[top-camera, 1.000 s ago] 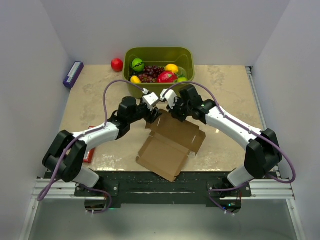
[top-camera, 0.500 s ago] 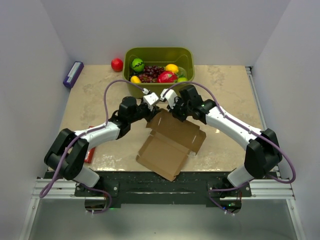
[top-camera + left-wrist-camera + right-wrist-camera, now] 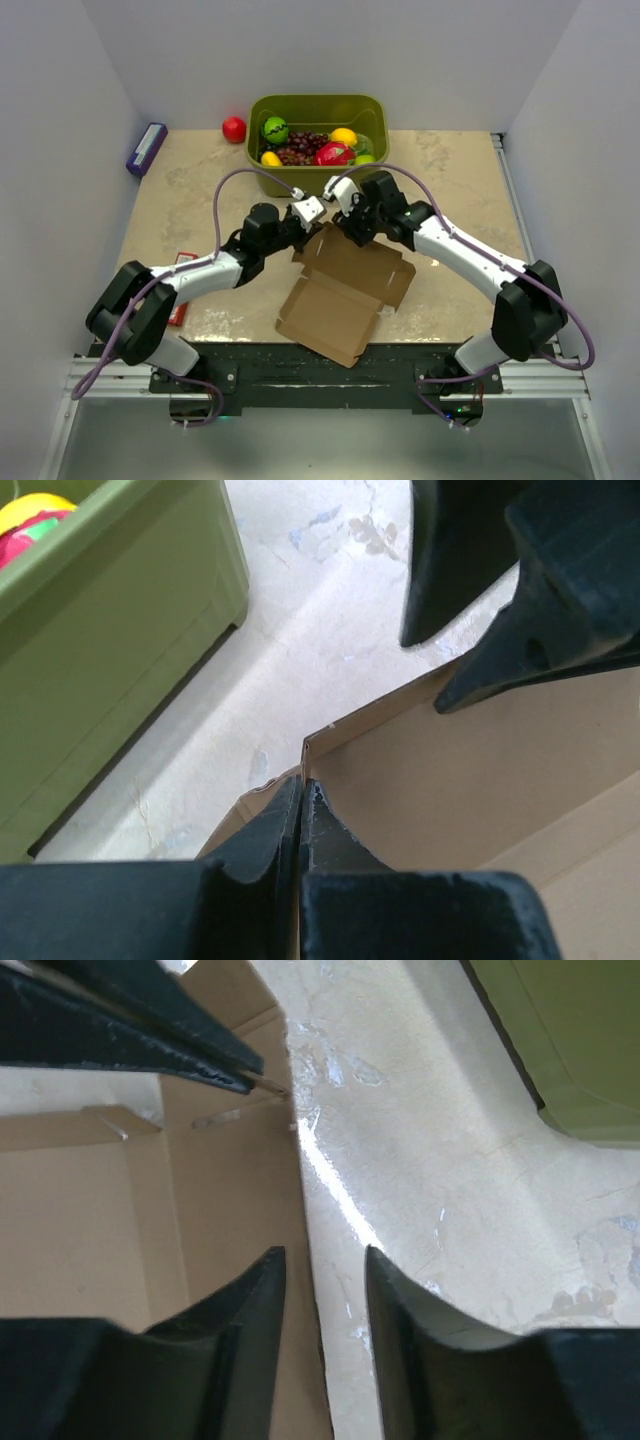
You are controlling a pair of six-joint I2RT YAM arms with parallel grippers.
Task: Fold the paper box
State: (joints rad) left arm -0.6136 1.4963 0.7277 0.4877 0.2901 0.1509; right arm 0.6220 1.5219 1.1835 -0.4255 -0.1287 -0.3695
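Note:
The paper box is a brown cardboard blank lying open mid-table, with its far wall raised. My left gripper is shut on the far left corner of that wall. In the left wrist view the thin cardboard runs up between the closed left gripper. My right gripper stands open just to the right of it. In the right wrist view the right gripper straddles the edge of the box without pinching it, and the left fingers show at top left.
An olive-green tub of fruit stands just behind both grippers, close in both wrist views. A red ball and a purple box lie at the far left. A red pack lies partly under the left arm.
My left gripper has closed on the box's far wall. My right gripper has opened and let go of the cardboard. The box has shifted slightly.

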